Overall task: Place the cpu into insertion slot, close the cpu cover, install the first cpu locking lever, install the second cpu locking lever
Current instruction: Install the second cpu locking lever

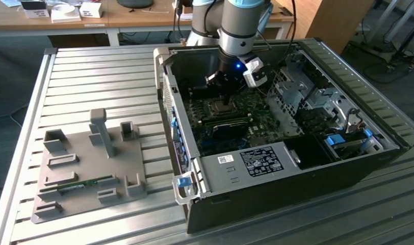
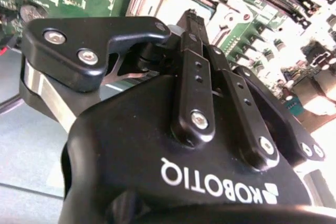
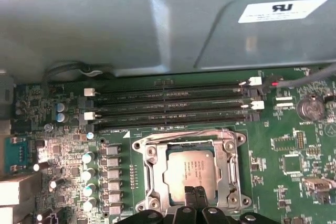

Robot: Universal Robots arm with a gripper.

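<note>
In the exterior view my pincer hangs inside the open black computer case on the slatted desk, directly over the insertion slot on the motherboard. In the second wrist view my fingers lie pressed together, narrow, with nothing between them, their tips at the socket's bright metal. In the first wrist view the cpu sits flat in the insertion slot, so I judge that step done; the cpu cover seems lowered around the chip, though I cannot tell whether either locking lever is latched. The memory slots run just beyond the socket.
</note>
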